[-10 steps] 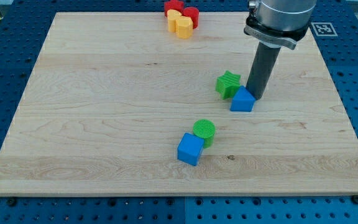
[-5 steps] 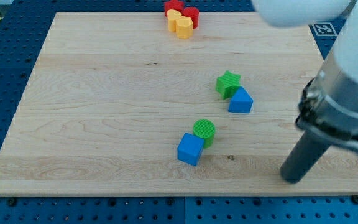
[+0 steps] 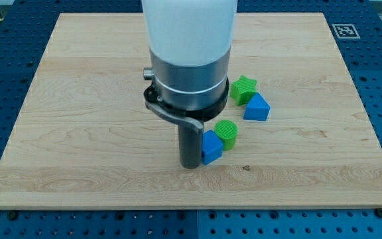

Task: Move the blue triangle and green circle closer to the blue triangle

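Note:
The blue triangle [image 3: 256, 107] lies right of the board's middle, touching the green star [image 3: 243, 89] at its upper left. The green circle [image 3: 227, 133] stands lower left of the triangle, apart from it. A blue cube [image 3: 211, 147] touches the circle's lower left side. My tip [image 3: 191, 163] is down on the board, pressed against the left side of the blue cube. The arm's body hides the board above the tip.
The wooden board [image 3: 78, 133] rests on a blue perforated table. A fiducial tag [image 3: 345, 30] sits at the board's upper right corner. The red and yellow blocks seen earlier at the top edge are hidden behind the arm.
My tip left the blue triangle's right side, swung round the view's lower right, and now sits left of the blue cube. The cube and green circle have shifted right and slightly up.

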You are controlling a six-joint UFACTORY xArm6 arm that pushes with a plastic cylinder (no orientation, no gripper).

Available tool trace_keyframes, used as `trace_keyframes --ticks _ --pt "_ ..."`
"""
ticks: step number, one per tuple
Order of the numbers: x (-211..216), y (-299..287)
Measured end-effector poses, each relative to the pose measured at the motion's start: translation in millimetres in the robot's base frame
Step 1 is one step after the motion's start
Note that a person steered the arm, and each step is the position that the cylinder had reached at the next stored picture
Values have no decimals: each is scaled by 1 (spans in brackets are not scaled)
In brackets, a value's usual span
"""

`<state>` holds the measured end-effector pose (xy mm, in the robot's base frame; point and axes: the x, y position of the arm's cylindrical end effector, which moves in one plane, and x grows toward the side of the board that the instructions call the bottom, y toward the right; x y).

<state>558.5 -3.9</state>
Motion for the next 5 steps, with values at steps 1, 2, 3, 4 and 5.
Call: trace_keyframes --ticks 1,2,3,4,5 --pt "-14 8" --pt "-26 16" --pt "-30 17" --pt "-30 17" --pt "-39 17"
